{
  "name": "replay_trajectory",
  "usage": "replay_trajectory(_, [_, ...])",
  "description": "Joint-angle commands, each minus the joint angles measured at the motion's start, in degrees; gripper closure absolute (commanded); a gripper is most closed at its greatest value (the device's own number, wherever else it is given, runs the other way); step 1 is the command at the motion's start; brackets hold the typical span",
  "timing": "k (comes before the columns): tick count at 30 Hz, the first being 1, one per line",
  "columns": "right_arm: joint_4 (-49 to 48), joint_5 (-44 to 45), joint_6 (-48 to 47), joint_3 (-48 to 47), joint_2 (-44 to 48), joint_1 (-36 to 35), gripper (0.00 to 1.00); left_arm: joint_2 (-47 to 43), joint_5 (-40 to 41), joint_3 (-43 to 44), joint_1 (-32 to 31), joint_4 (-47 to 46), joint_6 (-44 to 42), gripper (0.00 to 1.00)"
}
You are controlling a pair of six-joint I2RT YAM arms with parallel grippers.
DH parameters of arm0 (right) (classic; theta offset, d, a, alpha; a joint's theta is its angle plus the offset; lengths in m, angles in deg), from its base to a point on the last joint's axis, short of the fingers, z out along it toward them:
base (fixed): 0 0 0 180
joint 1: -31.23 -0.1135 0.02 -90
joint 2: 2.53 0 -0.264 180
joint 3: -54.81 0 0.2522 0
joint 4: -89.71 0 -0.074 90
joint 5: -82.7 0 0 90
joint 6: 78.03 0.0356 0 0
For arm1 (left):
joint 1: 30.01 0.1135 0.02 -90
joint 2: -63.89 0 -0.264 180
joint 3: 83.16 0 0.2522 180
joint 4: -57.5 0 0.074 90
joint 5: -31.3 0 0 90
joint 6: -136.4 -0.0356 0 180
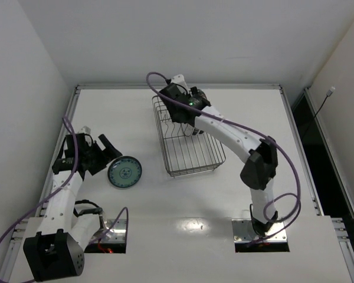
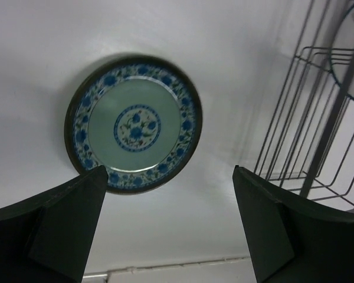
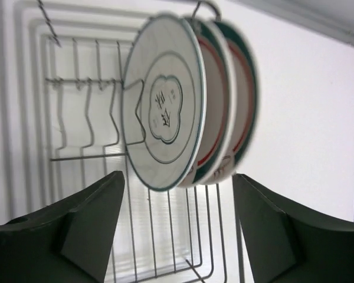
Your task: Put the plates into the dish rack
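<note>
A small teal-patterned plate (image 1: pixel 124 173) lies flat on the white table, left of the dish rack (image 1: pixel 189 158). My left gripper (image 1: pixel 109 148) hovers open just beside it. In the left wrist view the plate (image 2: pixel 133 124) lies ahead of the open left gripper (image 2: pixel 170 172), with nothing between the fingers. My right gripper (image 1: pixel 188 110) is over the far end of the rack. In the right wrist view three plates stand upright in the rack (image 3: pixel 76 118): a white plate (image 3: pixel 162 112) with a printed logo in front and two white plates with green and red rims (image 3: pixel 236 94) behind it. The right gripper (image 3: pixel 178 175) is open just short of them, holding nothing.
The wire rack (image 2: pixel 318 118) stands to the right of the teal plate. Raised table edges run along the left and back sides (image 1: pixel 177 86). The arms' base plates (image 1: pixel 261 234) sit at the near edge.
</note>
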Motion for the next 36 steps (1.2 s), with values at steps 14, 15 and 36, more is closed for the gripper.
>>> replay_trajectory(14, [-1.8,-10.2,1.9,15.7,30.7,-5.1,0.26,2.4,3.8,-14.2,0.5,-1.1,19.2,0.00])
replay_trajectory(15, [-2.4,-10.7,1.9,16.6,31.5,-5.1,0.26,2.4,3.1,-15.1,0.5,-3.1,20.9,0.00])
replay_trajectory(36, [-4.1,-19.2,4.8,29.5,44.4,-4.6,0.26,16.4,-7.4,-13.0,1.5,-21.9,17.7,1.00])
